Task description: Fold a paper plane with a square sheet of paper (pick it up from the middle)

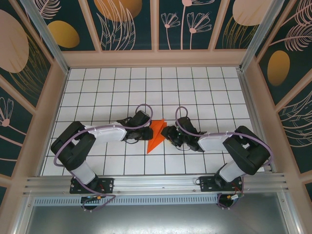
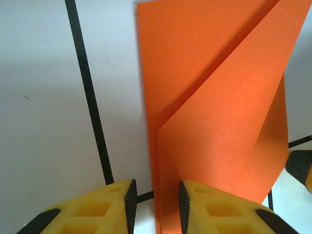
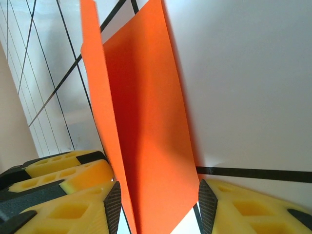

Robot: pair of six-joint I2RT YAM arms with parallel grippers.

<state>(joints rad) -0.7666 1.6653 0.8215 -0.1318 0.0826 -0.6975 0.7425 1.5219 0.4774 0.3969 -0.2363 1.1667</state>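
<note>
Right, closest in on the left gripper (image 2: 156,209), the jaws stand part open. The long edge of the square sheet of paper (image 2: 214,122) runs in between the pads with a strip of bare tiled table (image 2: 44,122) showing beside it, so nothing is pinched there.

On the right gripper (image 3: 158,209), the jaws sit about half apart around a raised fold. It stands up between them and close by the left pad only. I cannot tell whether they bear on it or merely bracket it.

Ahead of both sets of fingers the orange sheet is layered, one diagonal flap over another. From above it narrows to a point aimed back toward the arm bases.

I judge this to be mid-fold, bringing the halves together along the centre crease, and well short of a finished dart. The next move calls for closing gently on the upright fold and keeping the edges matched, while the left side steadies the lower layer.
</note>
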